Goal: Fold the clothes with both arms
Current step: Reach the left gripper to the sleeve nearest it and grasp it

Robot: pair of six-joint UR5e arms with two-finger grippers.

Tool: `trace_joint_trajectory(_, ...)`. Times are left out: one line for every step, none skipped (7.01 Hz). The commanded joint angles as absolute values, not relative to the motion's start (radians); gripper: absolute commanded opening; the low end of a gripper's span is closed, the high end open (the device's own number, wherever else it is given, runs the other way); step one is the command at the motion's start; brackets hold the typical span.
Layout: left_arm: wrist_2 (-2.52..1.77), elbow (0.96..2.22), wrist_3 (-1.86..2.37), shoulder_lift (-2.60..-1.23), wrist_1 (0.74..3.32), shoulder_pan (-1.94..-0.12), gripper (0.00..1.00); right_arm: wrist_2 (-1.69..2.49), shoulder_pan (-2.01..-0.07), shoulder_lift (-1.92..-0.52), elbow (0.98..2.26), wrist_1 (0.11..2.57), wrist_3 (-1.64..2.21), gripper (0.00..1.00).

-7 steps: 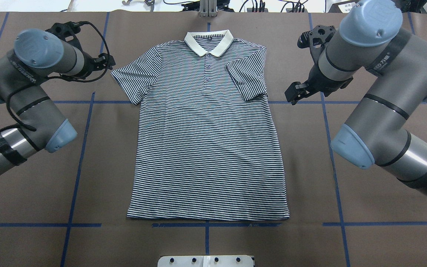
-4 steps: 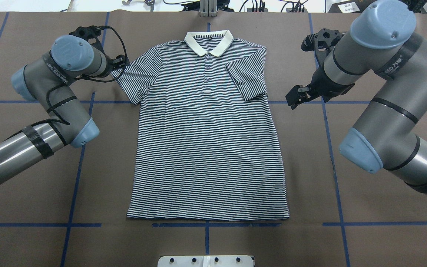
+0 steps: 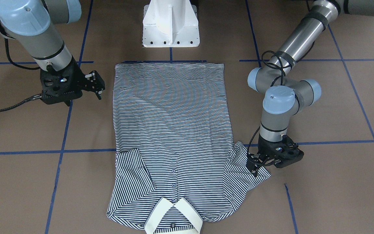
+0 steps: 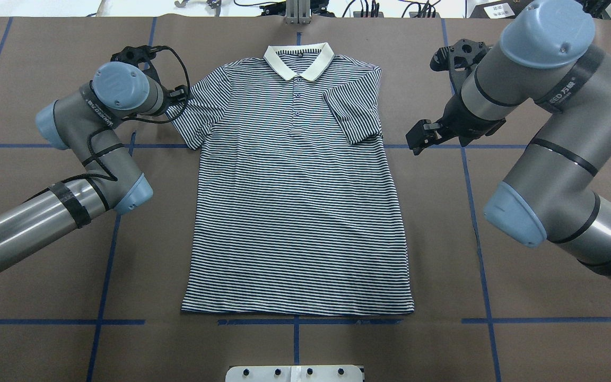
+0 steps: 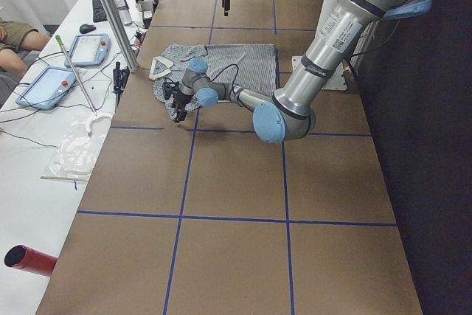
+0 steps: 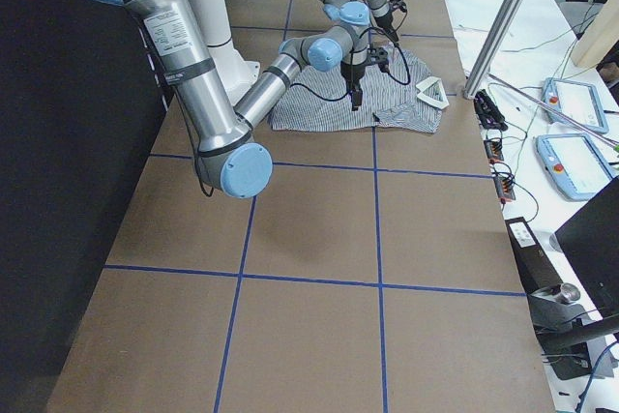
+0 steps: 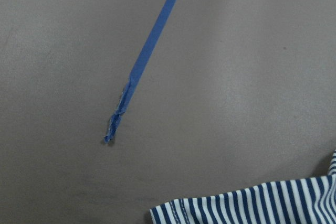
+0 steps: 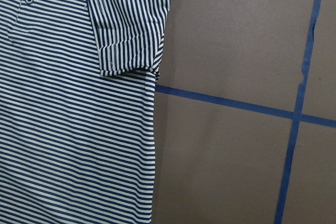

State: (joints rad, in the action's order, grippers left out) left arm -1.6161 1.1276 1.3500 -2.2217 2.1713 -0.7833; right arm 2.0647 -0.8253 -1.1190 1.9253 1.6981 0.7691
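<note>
Shirt position: polo shirt (image 4: 295, 212) flat and front up on the worktop (image 4: 496, 265). Its hem (image 4: 295, 310) is nearest the white pedestal (image 3: 170, 26). The long axis runs straight away from the robot, between the two sets of jaws.

Right arm (image 4: 549, 132): elbow high, wrist angled in toward the shirt. The jaws stand apart and hold nothing. From them the shirt lies inboard, toward the other arm, with a strip of bare worktop between. The nearest cloth is the side seam, just below the sleeve (image 4: 356, 114) that lies folded in over the chest.

Left arm (image 4: 98, 132): forearm comes in low and the wrist is turned down. The jaws point down at the outer cuff of the spread sleeve (image 4: 194, 114). They are at the cloth or just above it; I cannot tell whether they are wide or closed. The wrist camera shows only the cuff edge at the frame's bottom.

Judgement: the left arm is the nearer, and the next move is to carry this sleeve inboard across the chest.

Farthest: cream collar (image 4: 298, 61), beyond both jaws.
</note>
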Motion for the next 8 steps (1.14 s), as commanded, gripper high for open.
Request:
trace_joint_trajectory(-1.611,1.114,1.347,-2.224,2.18,-0.784,0.92,2.065,-0.825,-1.118,1.925,1.698,0.775,1.0)
trace_joint_trajectory(-1.611,1.115,1.347,-2.227,2.18,-0.784,0.84,2.065,-0.825,-1.118,1.925,1.698,0.775,1.0)
trace_joint_trajectory(-1.611,1.115,1.345,-2.233,2.18,-0.784,0.73,2.065,-0.825,-1.12,1.925,1.698,0.775,1.0)
trace_joint_trajectory(-1.611,1.115,1.345,-2.24,2.18,-0.784,0.61,2.065,-0.825,-1.12,1.925,1.7,0.775,1.0)
trace_joint_trajectory(-1.611,1.115,1.344,-2.24,2.18,-0.784,0.45,2.065,-0.825,-1.121,1.924,1.7,0.775,1.0)
trace_joint_trajectory(-1.611,1.115,1.345,-2.241,2.18,-0.784,0.3,2.065,-0.825,-1.124,1.924,1.7,0.775,1.0)
trace_joint_trajectory(-1.611,1.117,1.344,-2.243,2.178,-0.784,0.06,2.065,-0.825,-1.124,1.921,1.7,0.776,1.0)
trace_joint_trajectory(-1.614,1.123,1.344,-2.247,2.172,-0.785,0.0,2.065,-0.825,-1.126,1.921,1.7,0.776,1.0)
